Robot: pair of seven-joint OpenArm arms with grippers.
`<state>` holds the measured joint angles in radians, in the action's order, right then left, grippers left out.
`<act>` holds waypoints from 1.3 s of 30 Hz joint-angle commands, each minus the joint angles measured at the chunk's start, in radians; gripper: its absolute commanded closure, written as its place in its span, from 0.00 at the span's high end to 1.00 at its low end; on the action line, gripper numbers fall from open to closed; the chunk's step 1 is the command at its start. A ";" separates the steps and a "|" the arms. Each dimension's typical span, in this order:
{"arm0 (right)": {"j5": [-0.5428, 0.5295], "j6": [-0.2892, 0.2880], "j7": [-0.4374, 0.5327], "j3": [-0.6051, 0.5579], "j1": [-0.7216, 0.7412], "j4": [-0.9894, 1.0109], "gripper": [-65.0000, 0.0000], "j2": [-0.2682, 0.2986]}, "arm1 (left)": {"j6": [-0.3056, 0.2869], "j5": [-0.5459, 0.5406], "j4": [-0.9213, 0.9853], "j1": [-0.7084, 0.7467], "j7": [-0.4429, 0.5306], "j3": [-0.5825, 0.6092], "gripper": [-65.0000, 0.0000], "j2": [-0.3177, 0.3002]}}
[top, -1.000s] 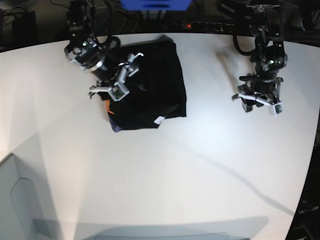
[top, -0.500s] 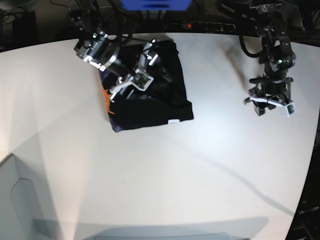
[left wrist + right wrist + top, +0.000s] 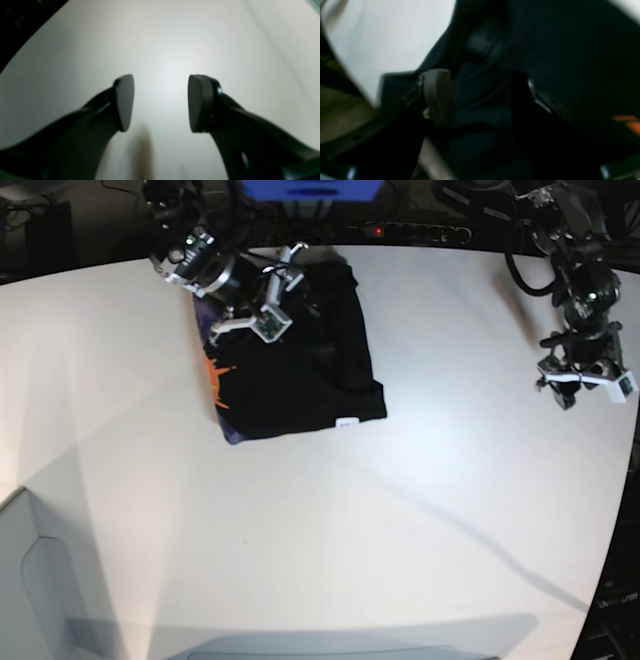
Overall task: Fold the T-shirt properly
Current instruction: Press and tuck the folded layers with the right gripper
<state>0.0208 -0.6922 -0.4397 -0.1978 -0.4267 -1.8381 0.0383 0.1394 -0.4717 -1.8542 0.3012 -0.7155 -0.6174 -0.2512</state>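
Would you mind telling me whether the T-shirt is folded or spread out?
Folded: the T-shirt lies as a compact rectangle, orange print peeking out along one edge.

Left hand [image 3: 160, 103] empty, pads spread wide. Right hand [image 3: 480, 98] angled down, pads parted, nothing gripped.

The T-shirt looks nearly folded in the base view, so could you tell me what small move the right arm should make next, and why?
Probably move the right gripper rightward in the base view, toward the shirt's uneven edge. Its jaws stand open over the T-shirt, gripping no cloth, and the shirt lies nearly folded on the table, with that edge still uneven. The left gripper hangs open, far off over bare table.
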 commanded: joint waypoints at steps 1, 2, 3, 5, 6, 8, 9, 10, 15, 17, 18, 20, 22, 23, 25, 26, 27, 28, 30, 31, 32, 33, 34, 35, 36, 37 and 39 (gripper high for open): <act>-0.018 -0.006 0.028 -0.016 0.010 0.013 0.58 -0.016 | -0.001 0.001 -0.023 -0.006 0.018 -0.003 0.52 -0.012; -0.018 -0.006 0.029 -0.025 0.013 0.053 0.58 -0.018 | -0.001 0.000 -0.025 -0.006 0.018 -0.002 0.52 -0.012; -0.018 -0.006 0.032 -0.038 0.025 0.088 0.58 -0.024 | -0.001 0.000 -0.026 -0.006 0.018 0.000 0.52 -0.012; -0.018 -0.006 0.063 -0.058 0.047 0.147 0.58 -0.041 | -0.001 0.000 -0.026 -0.007 0.018 0.000 0.52 -0.010; -0.018 -0.006 0.084 -0.064 0.052 0.168 0.58 -0.044 | -0.001 0.000 -0.026 -0.007 0.018 0.000 0.52 -0.010; -0.018 -0.006 0.123 -0.070 0.055 0.183 0.58 -0.047 | -0.001 0.000 -0.026 -0.007 0.018 0.000 0.52 -0.010; -0.018 -0.006 0.141 -0.081 0.055 0.180 0.58 -0.053 | -0.001 0.000 -0.026 -0.006 0.018 0.000 0.52 -0.010; -0.018 -0.006 0.158 -0.085 0.055 0.166 0.58 -0.058 | -0.001 0.000 -0.026 -0.006 0.018 0.000 0.52 -0.010; -0.018 -0.006 0.170 -0.085 0.053 0.025 0.59 -0.054 | -0.001 0.000 -0.026 0.002 0.018 -0.003 0.52 -0.010; -0.018 -0.006 0.169 -0.085 0.056 -0.008 0.59 -0.054 | -0.001 0.000 -0.026 0.005 0.018 -0.005 0.52 -0.010; -0.018 -0.006 0.169 -0.085 0.067 -0.012 0.59 -0.054 | -0.001 0.000 -0.026 0.005 0.018 -0.005 0.52 -0.010; -0.018 -0.006 0.167 -0.091 0.099 0.011 0.59 -0.054 | -0.001 0.000 -0.026 0.006 0.018 -0.006 0.52 -0.010; -0.018 -0.006 0.167 -0.091 0.118 0.074 0.59 -0.059 | -0.001 0.000 -0.026 0.014 0.018 -0.006 0.52 -0.010; -0.018 -0.006 0.167 -0.093 0.130 0.113 0.59 -0.061 | -0.001 0.000 -0.026 0.020 0.018 -0.006 0.52 -0.010; -0.018 -0.006 0.175 -0.114 0.150 0.194 0.59 -0.070 | -0.001 0.000 -0.026 0.023 0.018 -0.006 0.52 -0.010; -0.018 -0.006 0.175 -0.130 0.162 0.229 0.59 -0.077 | -0.001 0.000 -0.026 0.025 0.018 -0.006 0.52 -0.010; -0.018 -0.006 0.177 -0.139 0.173 0.257 0.59 -0.082 | -0.001 0.000 -0.026 0.025 0.018 -0.006 0.52 -0.010; -0.018 -0.006 0.177 -0.148 0.185 0.283 0.59 -0.090 | -0.001 0.000 -0.026 0.025 0.018 -0.006 0.52 -0.010; -0.018 -0.006 0.177 -0.174 0.203 0.314 0.59 -0.108 | -0.001 0.000 -0.028 0.025 0.018 -0.006 0.52 -0.010; -0.018 -0.006 0.177 -0.190 0.211 0.329 0.59 -0.116 | -0.001 0.000 -0.028 0.025 0.018 -0.006 0.52 -0.010; -0.018 -0.006 0.177 -0.205 0.228 0.338 0.59 -0.123 | -0.001 0.000 -0.028 0.025 0.018 -0.006 0.52 -0.010; -0.018 -0.006 0.177 -0.219 0.239 0.344 0.59 -0.128 | -0.001 0.000 -0.028 0.025 0.018 -0.006 0.52 -0.010; -0.017 -0.006 0.177 -0.228 0.245 0.344 0.59 -0.130 | -0.001 0.000 -0.028 0.028 0.017 -0.006 0.52 -0.010; -0.017 -0.006 0.177 -0.231 0.249 0.331 0.59 -0.130 | -0.001 0.000 -0.028 0.039 0.013 -0.006 0.52 -0.010; -0.017 -0.006 0.177 -0.226 0.249 0.314 0.59 -0.128 | -0.001 0.000 -0.034 0.045 0.003 -0.006 0.52 -0.010; -0.017 -0.006 0.177 -0.219 0.251 0.291 0.59 -0.123 | -0.001 0.000 -0.048 0.048 -0.014 -0.006 0.52 -0.010; -0.017 -0.006 0.170 -0.180 0.251 0.243 0.59 -0.116 | -0.001 0.000 -0.066 0.051 -0.052 -0.003 0.52 -0.007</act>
<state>0.0231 -0.6918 -0.2996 -0.3779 -0.1867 -1.5764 -0.0742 0.1390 -0.4725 -1.9011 0.3584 -0.7918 -0.6163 -0.2459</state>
